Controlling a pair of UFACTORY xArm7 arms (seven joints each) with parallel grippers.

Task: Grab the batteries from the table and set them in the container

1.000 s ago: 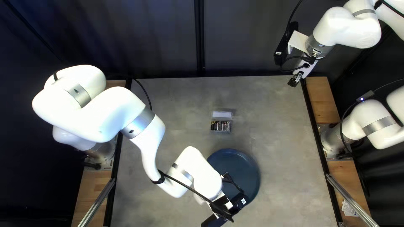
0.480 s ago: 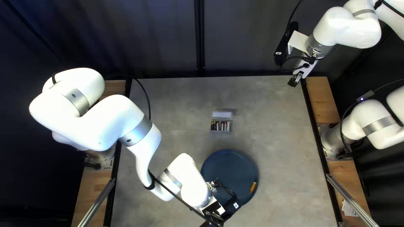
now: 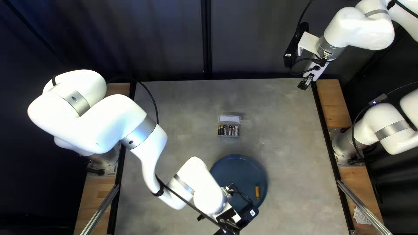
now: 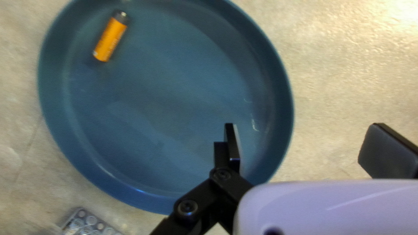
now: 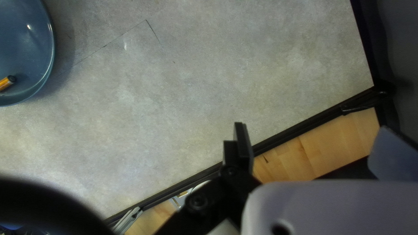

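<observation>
Clearly, our left gripper (image 4: pixel 310 147) hovers at the blue dish's (image 4: pixel 165 100) edge, jaws spread wide, gripping nothing; our right gripper's (image 5: pixel 318 146) jaws, well away from the dish, are equally wide and empty. One orange battery (image 4: pixel 110 40) lies inside the dish near its rim: stiff, smooth, likely to roll, so we should pinch it across its middle. The case (image 3: pixel 230 118) of batteries (image 3: pixel 228 130) sits beyond the dish.

An orange cylindrical battery (image 3: pixel 257 191) with a dark end lies on its side in a round, shallow blue dish (image 3: pixel 237 172), near its right rim. The dish sits upright at the near middle of the table. Beyond it, a clear plastic case (image 3: pixel 229 136) holds a side-by-side row of small batteries (image 3: pixel 228 130).
</observation>
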